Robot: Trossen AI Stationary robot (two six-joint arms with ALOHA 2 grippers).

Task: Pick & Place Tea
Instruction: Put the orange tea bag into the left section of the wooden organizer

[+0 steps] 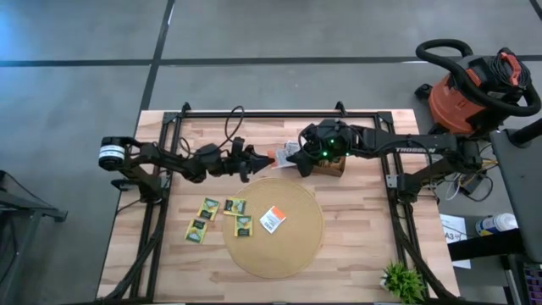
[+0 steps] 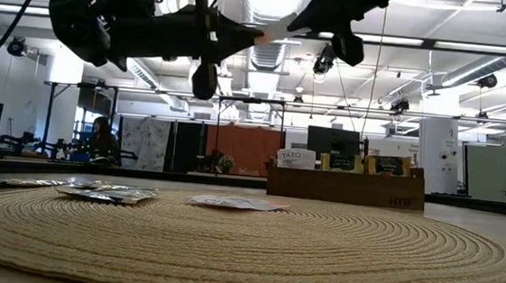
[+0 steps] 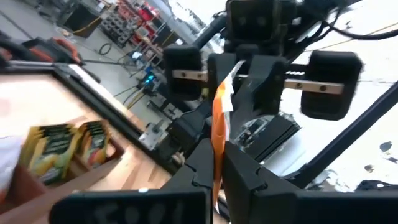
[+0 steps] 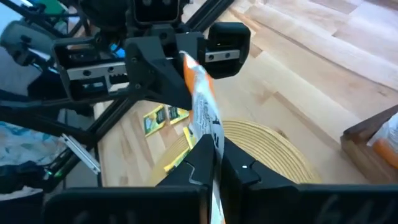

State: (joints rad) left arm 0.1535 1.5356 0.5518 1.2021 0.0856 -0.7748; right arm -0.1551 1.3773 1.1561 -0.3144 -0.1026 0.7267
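An orange sachet (image 4: 200, 118) is held in the air between the two claws, above the upper edge of the mat (image 1: 305, 246), a little above the centre of the high view. It is pinched at one end by the left claw (image 1: 254, 161) and at the other by the right claw (image 1: 298, 163); both are seen closed flat on the paper in the wrist views, so a handover is judged to be under way, with neither side yet released.

Five sachets still lie in the lower middle of the high view. A white one (image 1: 272, 219) with an orange mark lies on the mat. Two yellow-green ones (image 1: 235, 206) (image 1: 243, 225) rest at the mat's left rim, and two more (image 1: 208, 207) (image 1: 197, 230) lie on the worktop (image 1: 356, 254) just left of it. In the low view these are seen as flat shapes on and beside the woven surface.

The box (image 2: 346, 185), right of centre in the low view, is seen to hold further upright sachets, judged to be already put in. The part of the task in hand is thought to be roughly midway: several are placed, one is in transfer, and five are still to be put in the box.
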